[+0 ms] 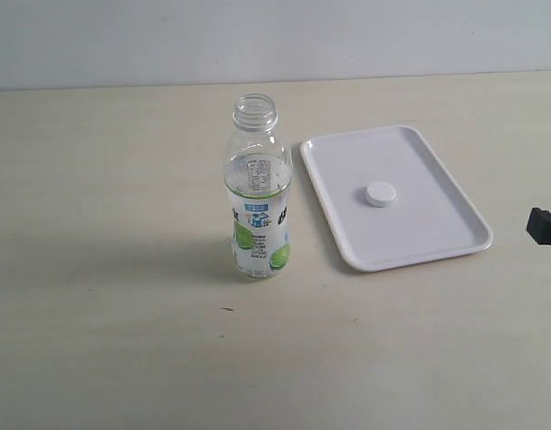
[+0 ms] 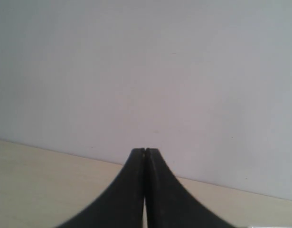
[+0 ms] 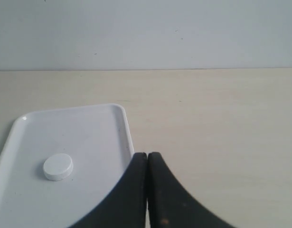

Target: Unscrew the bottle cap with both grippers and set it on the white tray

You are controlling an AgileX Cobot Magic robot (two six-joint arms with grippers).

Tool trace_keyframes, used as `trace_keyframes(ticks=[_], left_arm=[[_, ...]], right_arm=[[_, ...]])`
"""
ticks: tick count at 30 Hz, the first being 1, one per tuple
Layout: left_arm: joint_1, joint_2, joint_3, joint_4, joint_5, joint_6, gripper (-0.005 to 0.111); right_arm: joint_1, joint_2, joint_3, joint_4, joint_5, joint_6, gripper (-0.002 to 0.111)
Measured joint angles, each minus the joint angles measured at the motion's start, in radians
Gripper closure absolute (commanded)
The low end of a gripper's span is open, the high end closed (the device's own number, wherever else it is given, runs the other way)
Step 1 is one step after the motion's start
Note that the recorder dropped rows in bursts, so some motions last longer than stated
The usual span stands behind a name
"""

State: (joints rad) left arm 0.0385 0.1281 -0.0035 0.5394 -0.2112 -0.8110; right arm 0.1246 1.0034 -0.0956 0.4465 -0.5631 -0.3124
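Observation:
The clear bottle [image 1: 257,197] with the lime label stands upright on the table, its threaded neck bare. The white bottle cap [image 1: 380,193] [image 3: 58,166] lies flat near the middle of the white tray [image 1: 436,175] [image 3: 22,142], to the right of the bottle. My right gripper [image 1: 544,226] [image 3: 146,156] shows only as a black tip at the right edge of the exterior view, off the tray's near right corner; its jaws are pressed together on nothing. My left gripper [image 2: 145,151] is shut and empty, facing the wall, and is out of the exterior view.
The beige table [image 1: 105,322] runs back to a pale wall [image 1: 275,36]. Nothing else stands on it besides the bottle and tray.

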Motion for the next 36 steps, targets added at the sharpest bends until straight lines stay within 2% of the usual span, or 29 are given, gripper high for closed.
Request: trace_keyframes(ticks=[11,17,21,28,36], left_arm=[[0.0,0.0,0.0,0.002,0.001,0.0,0.107],[0.0,-0.001,0.0,0.002,0.001,0.0,0.107],[0.0,-0.001,0.0,0.002,0.001,0.0,0.107],[0.0,-0.001,0.0,0.002,0.001,0.0,0.107],[0.0,-0.001,0.0,0.002,0.001,0.0,0.107]], right_arm=[[0.006,-0.057,0.0,0.008,0.026,-0.015,0.108],[-0.006,-0.369,0.002,0.03,0.311,-0.132,0.108],[-0.083,-0.626,0.002,0.03,0.463,-0.171,0.108],[-0.195,-0.929,0.061,0.03,0.496,-0.163,0.108],[-0.202,-0.995,0.091,0.03,0.563,-0.156,0.108]])
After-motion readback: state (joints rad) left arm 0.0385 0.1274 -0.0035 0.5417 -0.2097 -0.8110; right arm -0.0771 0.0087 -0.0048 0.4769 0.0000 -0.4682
